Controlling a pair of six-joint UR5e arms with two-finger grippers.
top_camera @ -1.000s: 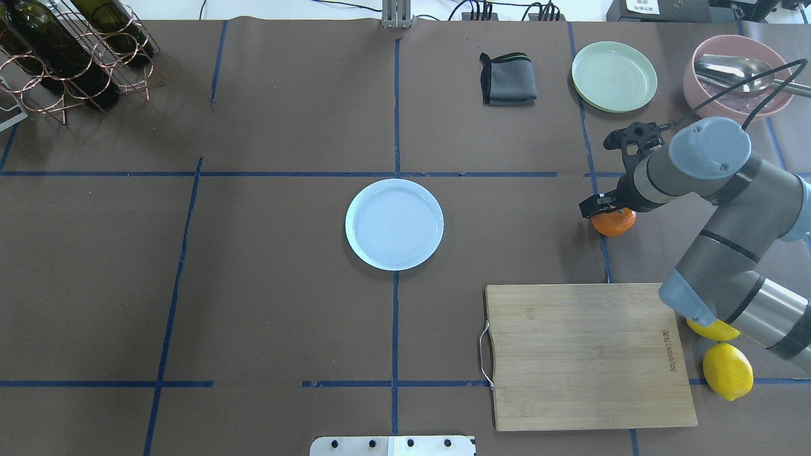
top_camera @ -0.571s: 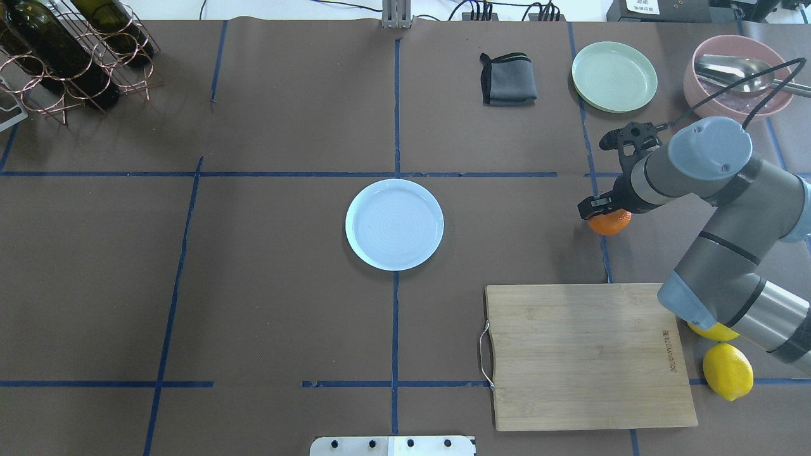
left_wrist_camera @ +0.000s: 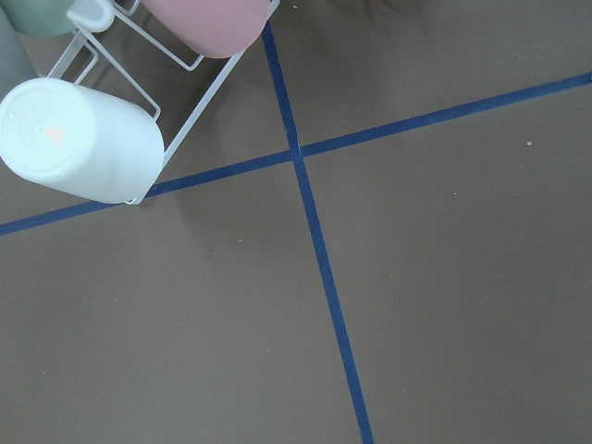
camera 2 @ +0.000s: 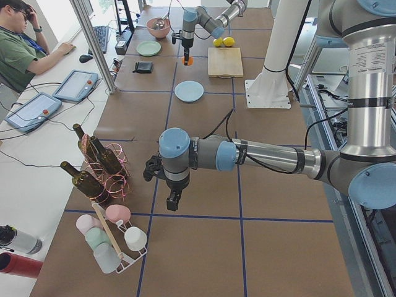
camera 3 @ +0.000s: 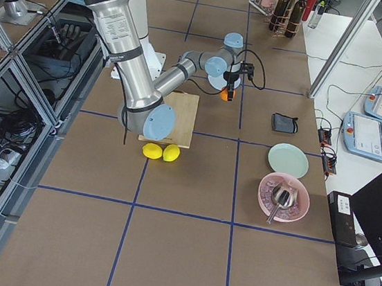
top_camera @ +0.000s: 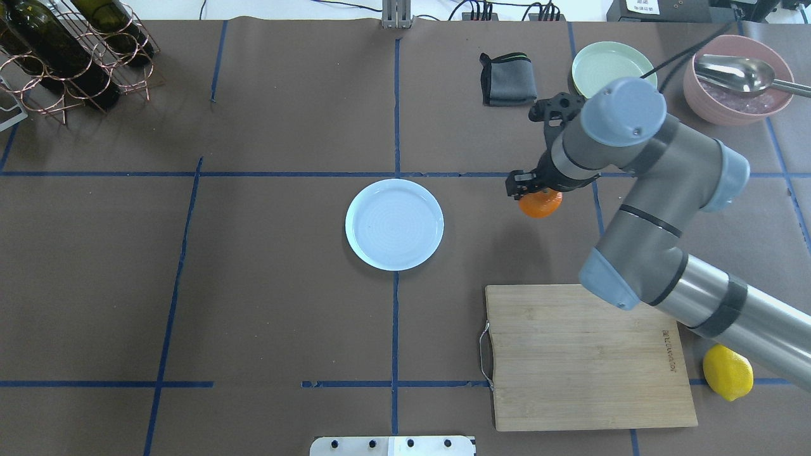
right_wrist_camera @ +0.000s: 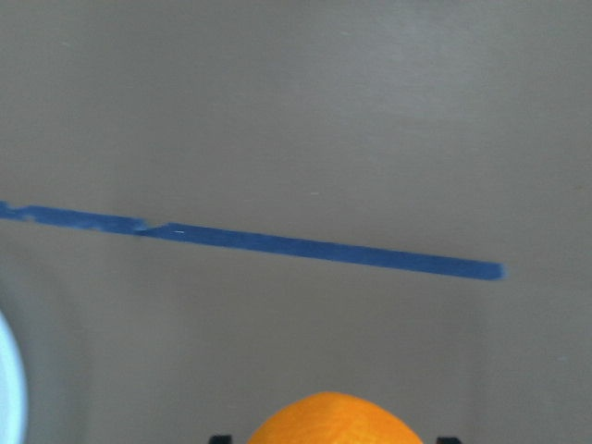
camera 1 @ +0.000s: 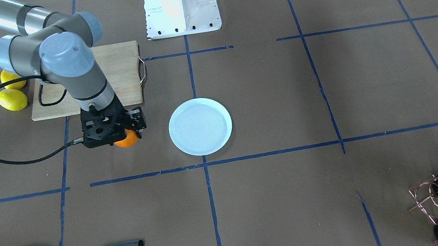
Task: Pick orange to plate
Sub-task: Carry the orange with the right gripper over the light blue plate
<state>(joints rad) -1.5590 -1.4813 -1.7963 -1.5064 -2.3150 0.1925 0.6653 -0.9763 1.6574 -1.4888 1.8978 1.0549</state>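
The bright orange point(top_camera: 540, 205) hangs above the brown table with my right gripper point(top_camera: 537, 194) shut on it from above. In the front-facing view the orange point(camera 1: 127, 139) shows under the black fingers of the right gripper point(camera 1: 123, 134), left of the plate. The pale bluish-white plate point(top_camera: 394, 224) lies empty at the table's middle, about a plate's width from the fruit. The top of the orange point(right_wrist_camera: 328, 421) fills the bottom edge of the right wrist view. My left gripper point(camera 2: 173, 199) hovers over the table's left end; I cannot tell its state.
A wooden cutting board point(top_camera: 589, 354) lies under the right arm, with a yellow lemon point(top_camera: 727, 372) beside it. At the back stand a mint-green plate point(top_camera: 602, 60), a grey cloth point(top_camera: 507, 79) and a pink bowl with a spoon point(top_camera: 735, 85). A bottle rack point(top_camera: 70, 50) fills the far left corner.
The right gripper has carried the orange leftward toward the bluish-white plate, across the blue tape line. The plate and the other objects have not moved.
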